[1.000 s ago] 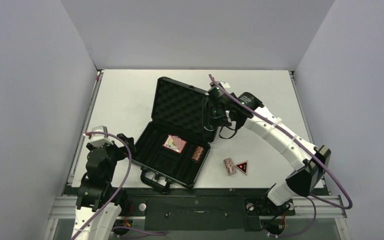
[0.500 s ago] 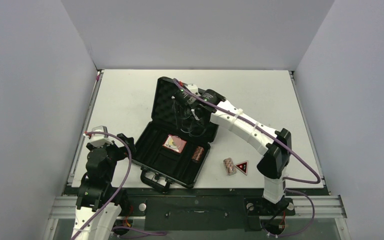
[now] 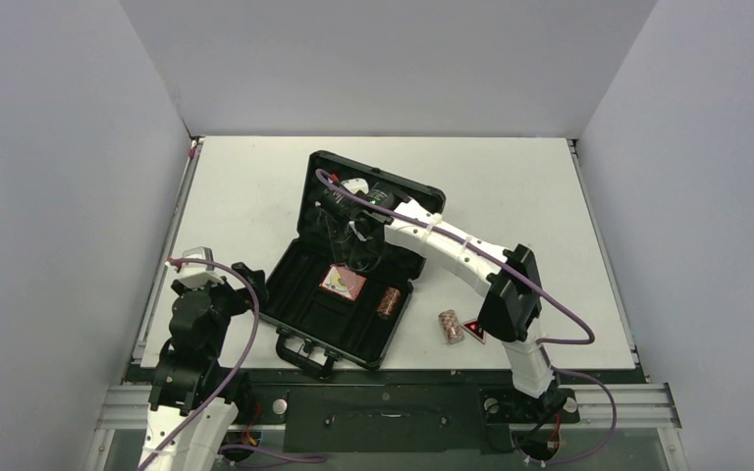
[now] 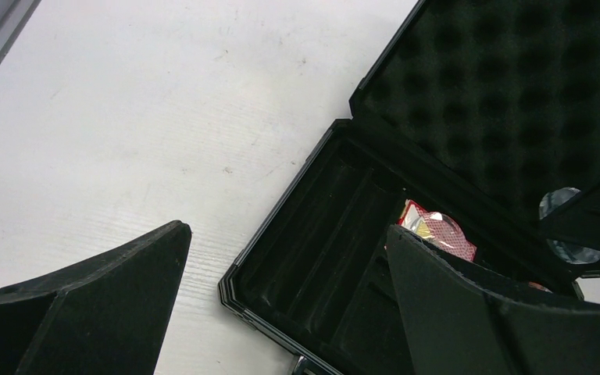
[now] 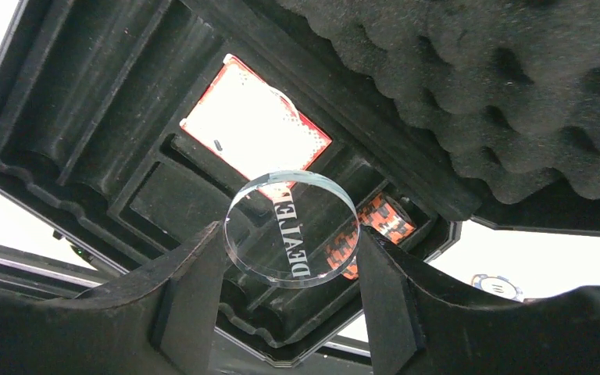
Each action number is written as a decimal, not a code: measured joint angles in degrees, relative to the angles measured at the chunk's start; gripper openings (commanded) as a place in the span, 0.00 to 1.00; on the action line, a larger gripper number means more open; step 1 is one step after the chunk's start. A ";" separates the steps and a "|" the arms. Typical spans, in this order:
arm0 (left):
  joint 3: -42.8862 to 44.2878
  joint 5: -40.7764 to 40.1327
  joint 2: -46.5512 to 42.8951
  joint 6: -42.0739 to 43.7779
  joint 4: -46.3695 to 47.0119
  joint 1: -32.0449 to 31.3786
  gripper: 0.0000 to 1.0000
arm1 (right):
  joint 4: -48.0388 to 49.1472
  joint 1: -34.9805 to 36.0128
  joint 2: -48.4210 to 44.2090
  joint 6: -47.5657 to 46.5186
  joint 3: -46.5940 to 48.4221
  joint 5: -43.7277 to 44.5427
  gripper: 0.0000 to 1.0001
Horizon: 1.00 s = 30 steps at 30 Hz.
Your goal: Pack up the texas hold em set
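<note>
Your right fingers (image 5: 207, 258) are clenched on a clear round disc (image 5: 291, 226) lettered DEALER, one finger on each edge. They hold it flat above the open tray of the case (image 3: 299, 294). Seen from that wrist, the disc overlaps a corner of the card box (image 3: 343, 283) and part of the chip roll (image 3: 388, 301), both of which lie in compartments of the case. You cannot tell how high above the tray the disc hangs.

Your right arm (image 3: 452, 255) is stretched out long. Its elbow is raised off the case's near right corner. The forearm runs diagonally over the case's right edge. The wrist dips in front of the foam lid (image 5: 476, 101), which stands open on the case's far side.

Your left fingers (image 4: 164, 250) are spread wide with nothing between them. They point at the case's left corner, with bare counter (image 3: 255, 186) under one finger and the tray under the other. Your left arm (image 3: 196, 334) is folded up close to its base, just off the case's left side.

A second chip roll (image 3: 450, 327) lies on the counter just right of the case's near right corner. Beside it, on the side away from the case, is the triangle (image 3: 469, 331), half hidden under your right elbow. The handle (image 3: 299, 355) sticks out from the case's near edge.
</note>
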 measured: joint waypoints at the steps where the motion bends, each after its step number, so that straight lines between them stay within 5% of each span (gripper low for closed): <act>1: 0.00 0.00 0.00 0.00 0.00 -0.24 0.96 | -0.26 0.22 0.61 0.02 0.17 0.04 0.31; 30: 0.00 -0.22 -1.55 0.00 -0.02 -3.23 0.96 | -1.90 3.72 11.43 1.29 7.30 0.52 0.31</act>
